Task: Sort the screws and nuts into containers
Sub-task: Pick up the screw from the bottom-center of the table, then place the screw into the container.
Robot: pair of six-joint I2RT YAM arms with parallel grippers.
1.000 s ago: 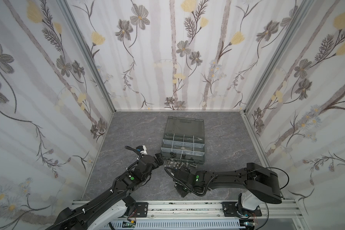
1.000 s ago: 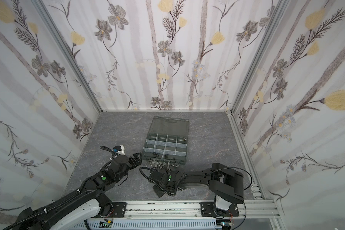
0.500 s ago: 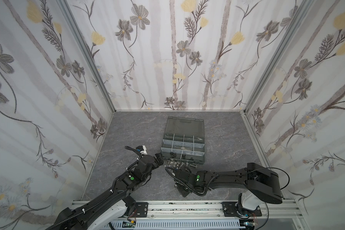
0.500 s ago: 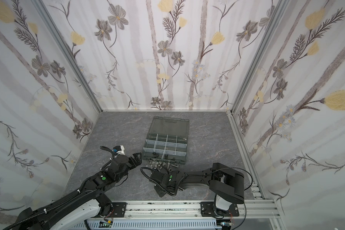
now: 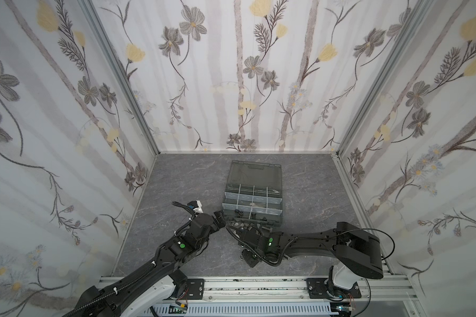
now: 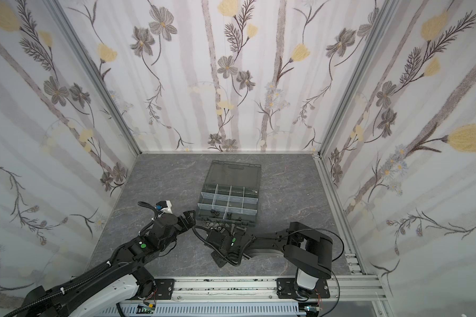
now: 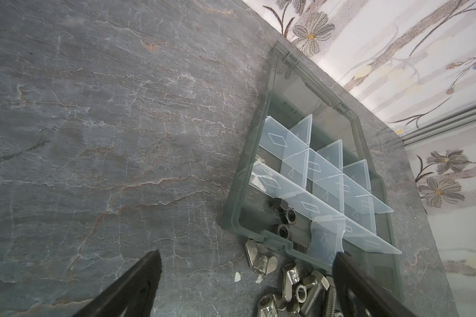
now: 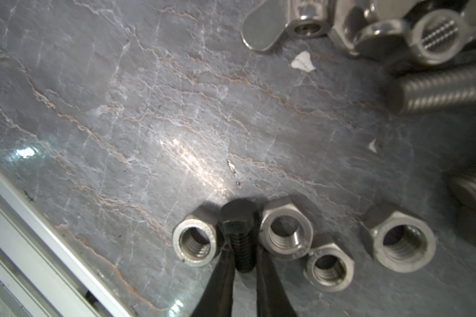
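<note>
Our right tool is clamped on the black screw lying on the tabletop between two silver nuts, so we should lift straight up without bumping them, while our left tool hangs wide apart by the case.

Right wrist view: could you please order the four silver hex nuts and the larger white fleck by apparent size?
1. Lone hex nut.
2. The two flanking hex nuts, either side of the black screw: alike, so tied.
3. Small hex nut beside one of them.
4. White fleck.
</note>
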